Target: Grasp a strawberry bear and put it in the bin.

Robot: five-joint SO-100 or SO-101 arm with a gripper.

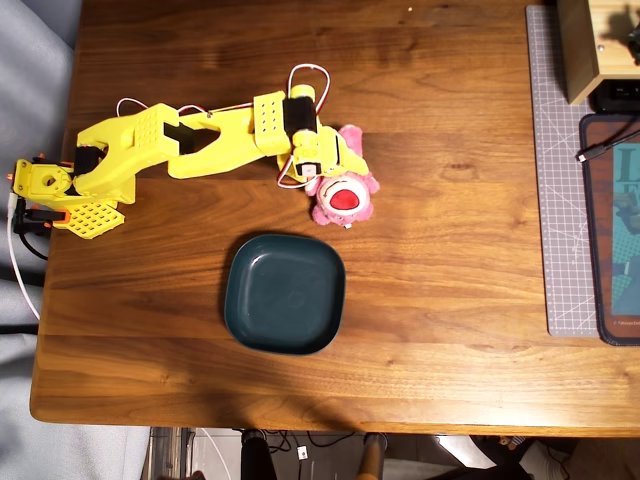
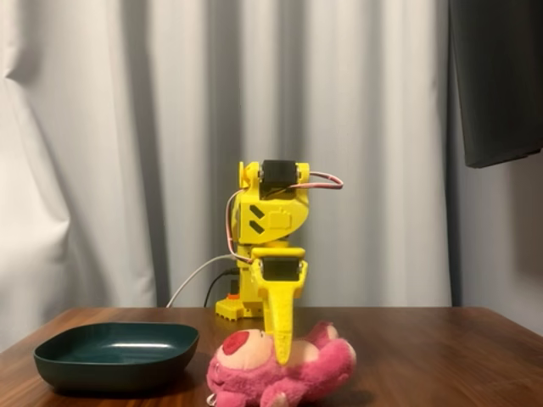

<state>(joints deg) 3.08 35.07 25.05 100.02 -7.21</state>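
Strawberry bear lies on worktop, center frame overhead, above-right of bin. Tool pressed down into plush; pinch or not, can't tell. Risk: shallow grip on fur, bear slips on lift, or drops short of the bin.

Dark wooden table, teal bin, pink strawberry bear, grey cutting mat, yellow arm base

No readable text, label or number on bear or bin.
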